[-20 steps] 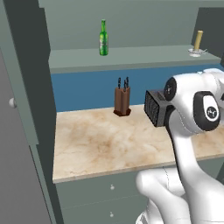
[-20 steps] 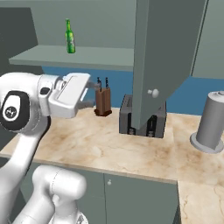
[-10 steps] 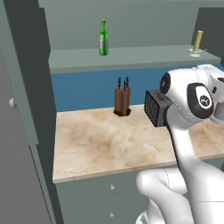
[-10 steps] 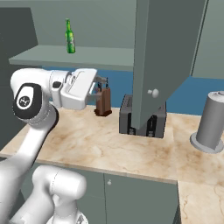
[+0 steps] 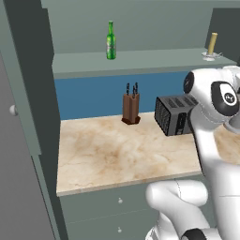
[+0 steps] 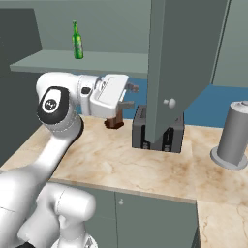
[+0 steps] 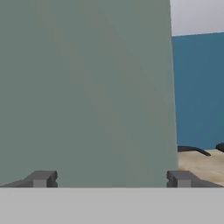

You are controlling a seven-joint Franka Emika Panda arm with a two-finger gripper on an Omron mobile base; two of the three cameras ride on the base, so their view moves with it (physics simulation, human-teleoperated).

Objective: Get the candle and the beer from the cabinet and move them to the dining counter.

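Green beer [image 5: 110, 40] and candle [image 5: 212, 45] stand on the cabinet [image 5: 140, 61] shelf; pincer [image 6: 130, 96] open, empty.

Arm reaches forward, fingers [image 7: 41, 178] spread wide, empty.

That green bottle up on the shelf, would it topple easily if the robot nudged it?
Probably. The beer is tall and slim on a narrow base, so a push near its neck would likely tip it. It looks like smooth glass, so possibly slippery and breakable. It stands alone on the cabinet shelf, nothing bracing it.
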